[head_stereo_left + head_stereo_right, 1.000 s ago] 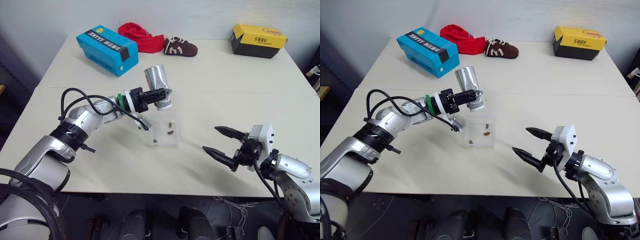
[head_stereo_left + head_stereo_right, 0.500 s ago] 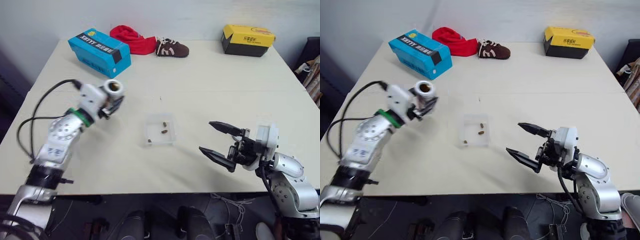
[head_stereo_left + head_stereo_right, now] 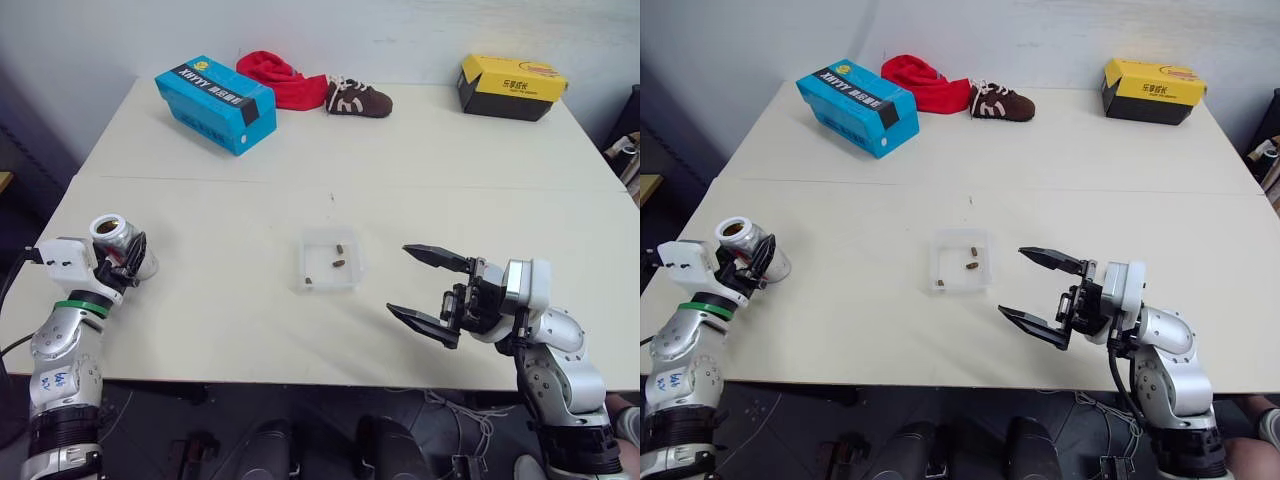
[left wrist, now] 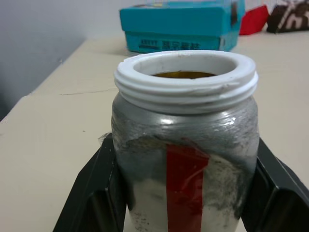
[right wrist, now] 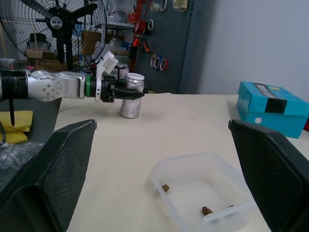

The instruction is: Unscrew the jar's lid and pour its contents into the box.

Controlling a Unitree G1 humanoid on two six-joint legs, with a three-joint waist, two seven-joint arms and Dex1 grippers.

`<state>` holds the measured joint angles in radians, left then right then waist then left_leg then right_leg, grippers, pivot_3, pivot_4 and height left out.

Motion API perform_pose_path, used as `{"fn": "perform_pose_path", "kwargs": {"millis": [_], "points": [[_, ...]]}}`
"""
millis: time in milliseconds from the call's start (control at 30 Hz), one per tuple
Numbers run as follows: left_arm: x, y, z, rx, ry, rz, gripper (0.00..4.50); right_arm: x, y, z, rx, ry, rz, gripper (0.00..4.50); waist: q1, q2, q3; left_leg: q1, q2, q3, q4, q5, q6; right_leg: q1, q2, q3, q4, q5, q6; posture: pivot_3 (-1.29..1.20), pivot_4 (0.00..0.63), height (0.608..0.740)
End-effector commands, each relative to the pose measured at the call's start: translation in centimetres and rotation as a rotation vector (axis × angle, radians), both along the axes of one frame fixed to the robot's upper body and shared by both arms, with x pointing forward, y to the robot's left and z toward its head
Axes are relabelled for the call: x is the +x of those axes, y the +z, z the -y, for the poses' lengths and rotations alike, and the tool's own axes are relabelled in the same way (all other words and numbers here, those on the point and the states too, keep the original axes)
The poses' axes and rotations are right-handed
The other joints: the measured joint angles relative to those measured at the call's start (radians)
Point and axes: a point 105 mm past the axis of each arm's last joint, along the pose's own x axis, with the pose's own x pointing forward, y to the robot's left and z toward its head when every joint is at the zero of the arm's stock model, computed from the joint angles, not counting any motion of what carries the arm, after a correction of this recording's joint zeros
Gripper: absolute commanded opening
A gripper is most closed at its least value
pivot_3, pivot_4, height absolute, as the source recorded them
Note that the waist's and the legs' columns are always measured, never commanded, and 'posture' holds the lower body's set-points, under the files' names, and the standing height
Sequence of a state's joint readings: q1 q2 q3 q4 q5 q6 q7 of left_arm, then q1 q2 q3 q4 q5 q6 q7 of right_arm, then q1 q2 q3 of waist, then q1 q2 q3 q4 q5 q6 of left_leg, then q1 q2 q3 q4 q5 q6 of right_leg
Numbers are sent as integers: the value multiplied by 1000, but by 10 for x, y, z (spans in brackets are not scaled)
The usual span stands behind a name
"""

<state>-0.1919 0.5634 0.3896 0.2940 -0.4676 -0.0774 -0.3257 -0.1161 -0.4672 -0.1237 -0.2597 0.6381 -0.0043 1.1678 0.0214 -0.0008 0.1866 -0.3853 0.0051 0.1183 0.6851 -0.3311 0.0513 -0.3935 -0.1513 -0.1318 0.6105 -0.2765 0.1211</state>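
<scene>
Left wrist view: left gripper (image 3: 128, 262) clamped on the jar (image 4: 186, 145), upright at the table's (image 3: 420, 150) left edge, lid off. Smooth rounded wall, white threaded rim; likely to slip or tip off the edge on release. Right gripper (image 3: 428, 295) spread wide, empty. Brown pellets (image 3: 339, 256) inside the shallow clear box (image 3: 310, 240), mid-table.

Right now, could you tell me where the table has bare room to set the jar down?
Bare patches: between the clear plastic tray and the left hand holding the label-wrapped jar; also mid-table between the blue carton and yellow-and-black carton. Crowded: the red cloth and brown shoe.
</scene>
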Motion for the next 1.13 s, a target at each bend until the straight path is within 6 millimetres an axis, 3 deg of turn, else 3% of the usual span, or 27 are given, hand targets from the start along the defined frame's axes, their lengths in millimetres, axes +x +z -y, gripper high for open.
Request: {"fn": "perform_pose_path", "kwargs": {"millis": [33, 67, 100, 233, 267, 367, 533, 700, 800, 933, 1133], "points": [[-5, -6, -6, -14, 29, 16, 2375, 0, 7, 0, 13, -3, 39, 4483, 0, 0, 0, 0, 0, 0, 0, 0, 0, 0, 0, 0, 0, 0, 0, 0, 150, 740], [-6, -9, -7, -12, 34, 15, 2375, 0, 7, 0, 11, -6, 38, 4483, -1, 0, 0, 0, 0, 0, 0, 0, 0, 0, 0, -1, 0, 0, 0, 0, 150, 740], [-8, -10, -9, -28, 45, 19, 3115, 1, 7, 0, 9, -13, 39, 4500, -2, 0, 0, 0, 0, 1, 0, 0, 0, 0, 0, -1, 0, 0, 0, 0, 150, 740], [-18, -5, -17, -22, 61, 36, 4341, 2, 7, 8, -3, -58, 44, 4500, -6, -1, -1, 0, 1, 1, -1, 2, 4, -1, 1, -1, 0, 0, 0, 0, 150, 740], [-20, -3, -18, -20, 60, 38, 4462, 2, 6, 10, -5, -66, 44, 4500, -7, -1, -1, 0, 2, 1, -1, 2, 4, -1, 1, -1, -1, 0, 0, 0, 150, 740], [-32, 0, -19, -2, 52, 37, 4462, -6, 2, 25, -20, -115, 18, 4500, -9, -1, -1, 0, 3, 1, -1, 1, 3, -1, 0, -1, -2, 0, 0, 0, 150, 740], [-67, -16, -23, 68, 61, -51, 4462, -21, -9, 57, -49, -259, -44, 4500, -10, -1, -1, 0, 4, 1, -2, -2, 2, 0, 0, 1, -6, 0, 0, 0, 150, 740], [-94, -20, -22, 194, 15, -139, 4462, -33, -13, 79, -87, -337, -68, 4500, -18, -2, -1, 0, 7, 2, -3, -7, -3, 0, 1, 2, -12, 0, -1, 0, 150, 740], [-116, -26, -7, 266, -148, -242, 4462, -44, -19, 95, -193, -338, -76, 4500, -21, -1, -2, 0, 9, 3, -3, -7, -3, 0, 0, 3, -15, -1, -1, 0, 150, 740], [-135, -15, 13, 413, -370, -335, 4462, -51, -18, 110, -284, -295, -104, 4500, -21, -1, -2, 0, 9, 3, -4, -9, -3, 0, 0, 5, -17, -2, -3, 0, 150, 740], [-145, -3, 11, 502, -460, -387, 4462, -53, -22, 133, -398, -234, -117, 4500, -21, 2, -3, 0, 10, 3, -4, -10, -1, 0, 0, 5, -18, -3, -7, 0, 150, 740]]}}
